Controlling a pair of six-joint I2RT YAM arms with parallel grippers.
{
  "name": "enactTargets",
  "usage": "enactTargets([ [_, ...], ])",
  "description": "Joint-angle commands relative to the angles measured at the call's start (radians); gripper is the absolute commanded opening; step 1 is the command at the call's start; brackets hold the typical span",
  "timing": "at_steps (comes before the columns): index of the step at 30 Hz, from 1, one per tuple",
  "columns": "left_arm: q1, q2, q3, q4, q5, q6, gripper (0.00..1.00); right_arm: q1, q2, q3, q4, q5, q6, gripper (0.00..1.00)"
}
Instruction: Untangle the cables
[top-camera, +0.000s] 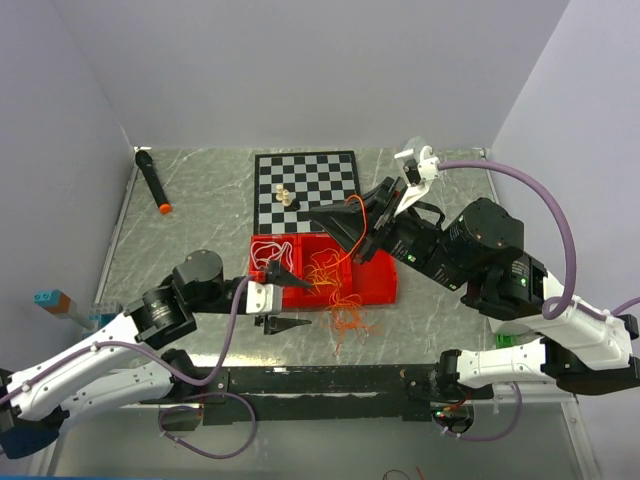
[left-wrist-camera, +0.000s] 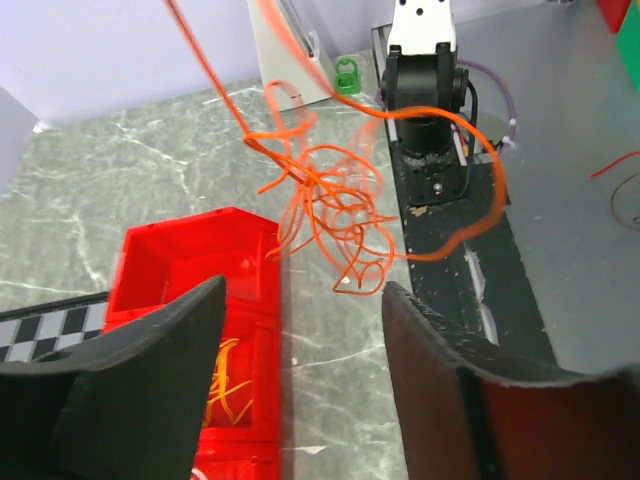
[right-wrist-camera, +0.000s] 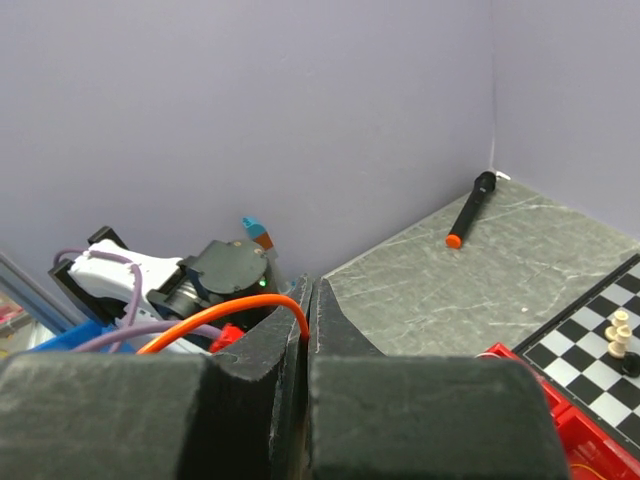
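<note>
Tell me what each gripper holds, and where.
Right gripper: thin orange cable, pinched in shut jaws along a strand leading up from the tangle. Left gripper: nothing, jaws open.

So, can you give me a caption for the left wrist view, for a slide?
Open left fingers face the orange cable tangle beside the red tray.

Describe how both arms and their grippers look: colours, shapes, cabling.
The left arm and right arm share white link shells joined by round black joint housings, with a thick purple hose looping along each. The left gripper and right gripper have matte black, wedge-shaped fingers tapering to tips.
</note>
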Motion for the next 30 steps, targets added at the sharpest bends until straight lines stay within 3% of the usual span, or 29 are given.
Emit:
enactTargets([
  [1,-0.007,0.029,-0.017,0.123,0.017,-0.063,0.7,-0.015,-0.006,0.029,0.042,-0.049,0.027,0.0],
  [4,-0.015,0.05,-0.019,0.157,0.038,-0.105,0.72,-0.02,-0.002,0.026,0.047,-0.061,0.035,0.0],
  [8,-0.023,0.058,-0.01,0.126,0.076,-0.094,0.63,-0.021,0.003,0.026,0.053,-0.07,0.038,0.0],
  [9,-0.024,0.056,-0.011,0.119,0.078,-0.089,0.57,-0.023,0.003,0.026,0.055,-0.073,0.039,0.0],
  [11,-0.024,0.05,-0.028,0.12,0.06,-0.077,0.32,-0.024,0.004,0.026,0.056,-0.081,0.042,0.0],
  [13,-0.024,0.041,-0.045,0.123,0.034,-0.054,0.13,-0.023,0.004,0.028,0.055,-0.082,0.041,0.0],
  [14,-0.024,0.038,-0.053,0.126,0.018,-0.05,0.08,-0.026,0.001,0.031,0.053,-0.082,0.039,0.0],
  [19,-0.024,0.026,-0.074,0.099,-0.006,0.01,0.07,-0.026,-0.011,0.052,0.027,-0.064,0.019,0.0],
  [24,-0.024,0.009,-0.096,0.091,-0.022,0.029,0.14,-0.027,-0.022,0.106,-0.019,-0.029,-0.017,0.0],
  [27,-0.024,-0.005,-0.102,0.083,-0.034,0.039,0.32,-0.027,-0.034,0.12,-0.037,-0.004,-0.039,0.0],
  [28,-0.024,-0.005,-0.103,0.076,-0.035,0.053,0.33,-0.027,-0.037,0.121,-0.044,0.006,-0.045,0.0],
  [30,-0.024,-0.01,-0.108,0.043,-0.04,0.087,0.25,-0.029,-0.051,0.134,-0.056,0.028,-0.057,0.0],
])
